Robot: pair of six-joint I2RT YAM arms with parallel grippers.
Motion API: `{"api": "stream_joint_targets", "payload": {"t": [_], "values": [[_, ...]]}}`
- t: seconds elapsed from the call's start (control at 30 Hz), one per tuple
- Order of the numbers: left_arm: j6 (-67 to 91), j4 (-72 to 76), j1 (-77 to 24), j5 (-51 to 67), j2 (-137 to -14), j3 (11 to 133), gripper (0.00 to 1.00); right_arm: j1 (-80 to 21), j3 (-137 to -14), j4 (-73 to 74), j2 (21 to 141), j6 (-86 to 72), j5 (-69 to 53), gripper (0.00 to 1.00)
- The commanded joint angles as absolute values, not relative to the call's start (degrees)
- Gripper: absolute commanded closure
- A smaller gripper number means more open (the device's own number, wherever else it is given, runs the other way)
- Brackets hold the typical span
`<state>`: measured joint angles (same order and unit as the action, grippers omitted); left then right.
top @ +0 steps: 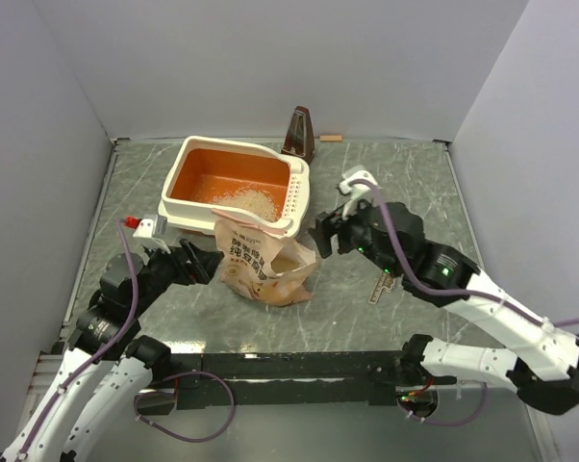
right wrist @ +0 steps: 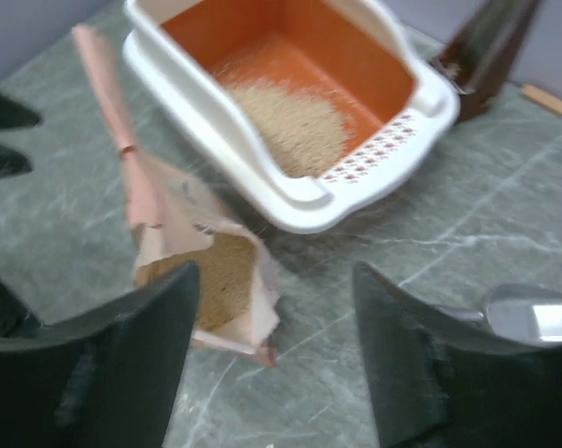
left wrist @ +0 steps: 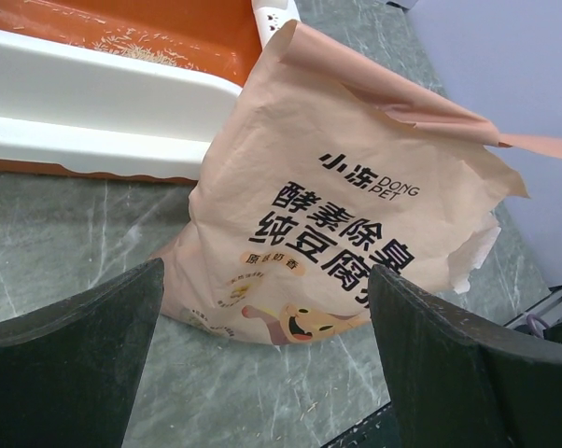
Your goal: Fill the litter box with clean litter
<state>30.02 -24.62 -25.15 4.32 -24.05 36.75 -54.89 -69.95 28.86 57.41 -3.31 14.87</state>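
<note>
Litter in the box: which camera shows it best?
Right wrist: it looks down into the box at the whole litter heap, though blurred. Top shows it whole but small; left wrist catches only a thin strip beyond the box wall.

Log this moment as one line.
left gripper: open, near bag | right gripper: open, near bag | bag: open, upright by litter box | litter: small heap in box

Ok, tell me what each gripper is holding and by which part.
Nothing is held. The left gripper and right gripper are both open; the tan bag stands free between them, gripped by neither.
</note>
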Motion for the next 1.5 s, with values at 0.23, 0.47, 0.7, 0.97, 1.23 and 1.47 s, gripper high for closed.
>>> {"api": "stream_joint_targets", "payload": {"t": [0.23,0.47,0.7,0.97,1.23,1.47], "values": [[25.6,-23.2,-25.0,1.9,-25.6,41.4,0.05,-31.9,-55.8,28.6,53.4,-27.0,19.6,0.18],[26.9,-21.0,-25.0,0.2,-25.5,39.6,0.03,-26.2,-56.9,32.9,66.2,-40.4,22.0,0.12],[26.5,-20.8,-25.0,0.2,-24.1,37.8,0.03,-24.0,-59.7,33.8,77.9,-47.3,19.6,0.08],[26.2,-22.1,-25.0,0.3,-23.4,36.9,0.03,-22.7,-62.5,34.0,86.8,-55.5,19.2,0.1],[26.4,-22.0,-25.0,0.2,-22.8,36.4,0.03,-22.7,-66.7,34.5,95.8,-59.1,18.5,0.15],[26.3,-22.1,-25.0,0.6,-23.6,36.5,0.03,-22.5,-68.2,36.0,99.1,-59.6,19.4,0.23]]}}
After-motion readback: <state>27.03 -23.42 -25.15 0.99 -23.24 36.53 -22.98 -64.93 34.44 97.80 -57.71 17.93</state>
